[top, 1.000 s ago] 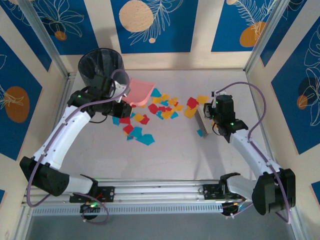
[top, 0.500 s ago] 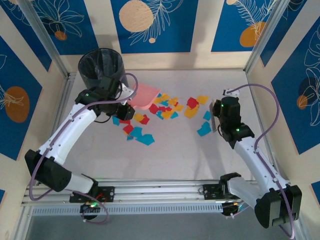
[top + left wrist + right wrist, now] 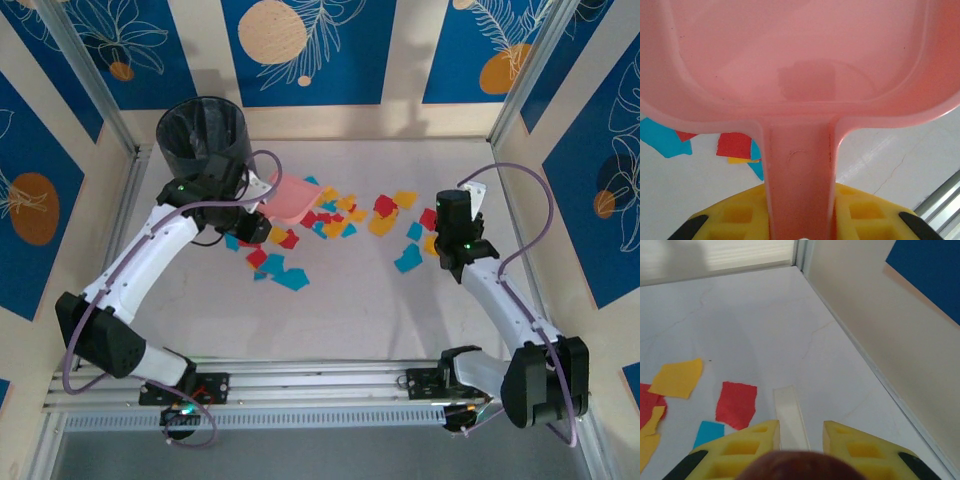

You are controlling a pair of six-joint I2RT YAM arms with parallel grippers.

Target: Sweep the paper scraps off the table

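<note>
The paper scraps [image 3: 330,215], red, yellow and cyan, lie scattered across the middle of the white table [image 3: 350,320], with a few more [image 3: 275,265] nearer the front. My left gripper [image 3: 255,205] [image 3: 800,205] is shut on the handle of a pink dustpan [image 3: 295,198] [image 3: 800,65], whose mouth faces the scraps. My right gripper [image 3: 455,215] [image 3: 800,432] stands right of the scraps, shut on a brush, whose white back [image 3: 790,415] shows between the fingers. Beside it lie a red scrap [image 3: 736,404] and a yellow scrap [image 3: 677,377].
A black mesh bin [image 3: 203,135] stands at the far left corner, just behind the left arm. Patterned wall panels close in three sides. An aluminium rail [image 3: 320,380] runs along the front edge. The right wall [image 3: 880,340] is close to the right gripper.
The right gripper swung the brush to the right, away from the scraps, uncovering a cyan piece. The left gripper moved the dustpan slightly right, toward the pile.
</note>
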